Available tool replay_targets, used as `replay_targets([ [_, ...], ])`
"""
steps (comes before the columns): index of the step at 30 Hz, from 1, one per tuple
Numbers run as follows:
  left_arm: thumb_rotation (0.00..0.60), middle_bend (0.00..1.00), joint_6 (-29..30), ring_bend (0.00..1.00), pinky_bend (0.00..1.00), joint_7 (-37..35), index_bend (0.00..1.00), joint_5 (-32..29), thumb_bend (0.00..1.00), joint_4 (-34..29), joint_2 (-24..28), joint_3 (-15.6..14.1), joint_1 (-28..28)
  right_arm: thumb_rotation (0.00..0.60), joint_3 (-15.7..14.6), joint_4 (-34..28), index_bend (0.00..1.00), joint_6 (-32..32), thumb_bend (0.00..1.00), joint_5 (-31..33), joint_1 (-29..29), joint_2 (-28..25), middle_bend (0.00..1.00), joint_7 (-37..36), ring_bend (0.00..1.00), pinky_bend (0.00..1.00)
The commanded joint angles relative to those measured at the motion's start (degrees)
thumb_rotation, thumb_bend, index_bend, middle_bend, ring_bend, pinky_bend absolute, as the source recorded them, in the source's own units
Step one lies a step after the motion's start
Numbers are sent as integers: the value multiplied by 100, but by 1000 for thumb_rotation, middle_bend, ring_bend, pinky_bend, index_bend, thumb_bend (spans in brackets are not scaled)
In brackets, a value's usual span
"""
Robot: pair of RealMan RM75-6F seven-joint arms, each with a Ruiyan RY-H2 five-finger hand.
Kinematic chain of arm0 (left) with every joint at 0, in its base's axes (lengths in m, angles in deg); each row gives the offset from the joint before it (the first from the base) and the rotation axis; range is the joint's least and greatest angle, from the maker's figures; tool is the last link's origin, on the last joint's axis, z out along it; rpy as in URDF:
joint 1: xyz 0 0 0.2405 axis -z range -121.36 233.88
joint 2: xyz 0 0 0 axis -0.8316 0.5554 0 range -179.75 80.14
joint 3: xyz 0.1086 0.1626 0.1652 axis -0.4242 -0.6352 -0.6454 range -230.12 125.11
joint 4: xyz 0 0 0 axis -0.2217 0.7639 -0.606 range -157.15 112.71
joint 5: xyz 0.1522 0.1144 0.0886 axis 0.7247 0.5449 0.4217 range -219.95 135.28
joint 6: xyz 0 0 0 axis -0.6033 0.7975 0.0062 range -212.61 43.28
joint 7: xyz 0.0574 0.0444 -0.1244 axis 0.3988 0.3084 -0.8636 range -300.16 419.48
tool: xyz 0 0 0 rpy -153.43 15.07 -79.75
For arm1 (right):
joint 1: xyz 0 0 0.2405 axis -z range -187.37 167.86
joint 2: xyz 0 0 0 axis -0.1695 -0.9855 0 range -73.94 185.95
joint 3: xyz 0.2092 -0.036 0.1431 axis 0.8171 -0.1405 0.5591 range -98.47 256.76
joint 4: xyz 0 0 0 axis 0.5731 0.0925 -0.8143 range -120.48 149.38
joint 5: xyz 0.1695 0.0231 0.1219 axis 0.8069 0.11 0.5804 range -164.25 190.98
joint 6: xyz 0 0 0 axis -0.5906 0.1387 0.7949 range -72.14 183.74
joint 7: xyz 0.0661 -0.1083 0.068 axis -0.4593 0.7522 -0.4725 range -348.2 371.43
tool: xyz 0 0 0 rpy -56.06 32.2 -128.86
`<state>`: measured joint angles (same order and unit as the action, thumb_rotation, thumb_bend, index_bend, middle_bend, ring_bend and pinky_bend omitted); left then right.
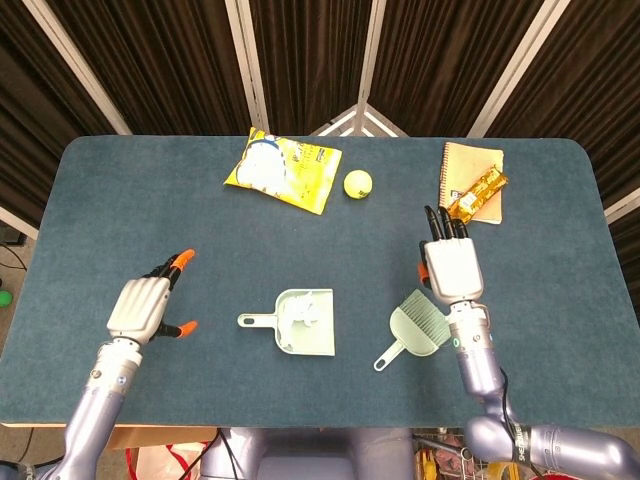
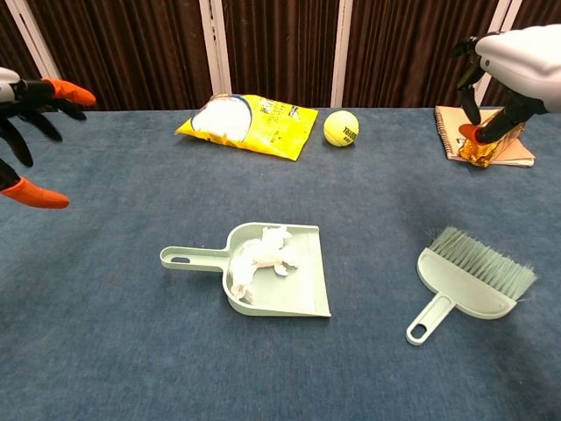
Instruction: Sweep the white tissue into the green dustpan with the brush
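Note:
The green dustpan (image 1: 318, 334) (image 2: 298, 289) lies mid-table with its handle pointing left, and the crumpled white tissue (image 1: 301, 315) (image 2: 263, 255) sits inside it. The pale green brush (image 1: 418, 325) (image 2: 469, 278) lies flat on the table to the right of the dustpan, with nothing holding it. My right hand (image 1: 450, 262) (image 2: 498, 81) hovers beyond the brush, near the notebook, with fingers spread and empty. My left hand (image 1: 145, 303) (image 2: 26, 123) is open at the far left, well clear of the dustpan handle.
A yellow snack bag (image 1: 281, 169) and a tennis ball (image 1: 358, 183) lie at the back. A notebook (image 1: 470, 180) with a gold wrapped bar (image 1: 476, 196) on it is at the back right.

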<state>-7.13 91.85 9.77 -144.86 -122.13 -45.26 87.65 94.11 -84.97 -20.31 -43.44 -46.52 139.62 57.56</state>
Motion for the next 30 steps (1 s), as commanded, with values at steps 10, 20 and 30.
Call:
replay_targets([
  [10,600,0,334,0,80,-403,0,1580,0,33,586,-836,-680,600,-582,-722,0,15,401,-610,497,-766,37,-653,25,162],
  [20,600,0,1122,0,0,-1191,0,3488,0,1278,853,-1911,-1678,600,-1896,-961,0,-358,329,-1992,1664,-1863,0,-2152,0,13],
  [30,600,0,1796,0,0,-1867,0,4095,0,2499,808,-2076,-2321,600,-2538,-6,0,-1447,329,-3238,2691,-1866,0,-3081,0,0],
])
